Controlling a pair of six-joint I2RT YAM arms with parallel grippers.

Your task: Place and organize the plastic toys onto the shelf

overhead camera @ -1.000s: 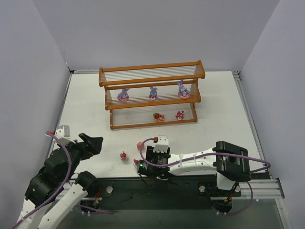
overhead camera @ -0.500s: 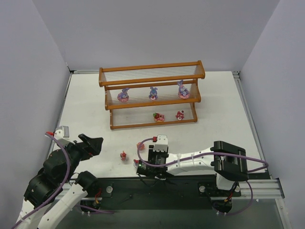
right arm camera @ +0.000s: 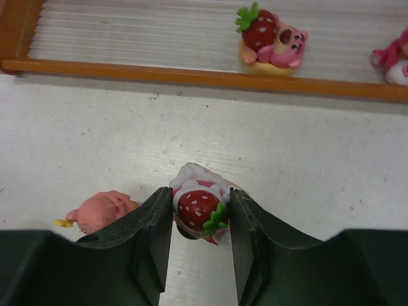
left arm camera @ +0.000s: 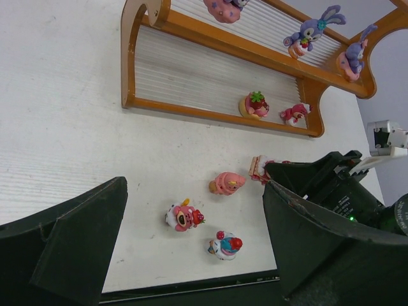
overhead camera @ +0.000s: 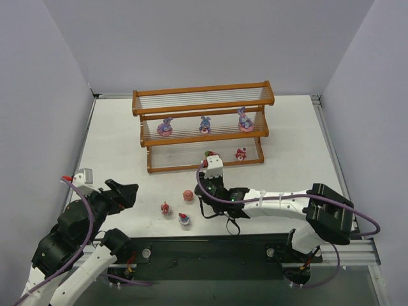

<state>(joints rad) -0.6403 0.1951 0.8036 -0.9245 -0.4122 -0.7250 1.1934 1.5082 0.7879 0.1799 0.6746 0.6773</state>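
Right claw [right arm camera: 201,194] clamps a strawberry cake toy [right arm camera: 197,209] between its jaws, near the shelf [right arm camera: 191,76] (left claw [overhead camera: 123,190] gapes wide)

In the right wrist view, the right hand [right arm camera: 201,210] covers the sides and underside of the strawberry-topped cake [right arm camera: 199,207], so only its top shows. To the left, a pink toy [right arm camera: 102,213] is half hidden behind one finger. On the shelf [right arm camera: 191,75], a pink figurine [right arm camera: 394,56] is cut off by the right edge. From above, the wrist hides this hand's fingertips. In the left wrist view, the top edge crops a pink-based figurine [left arm camera: 223,6].
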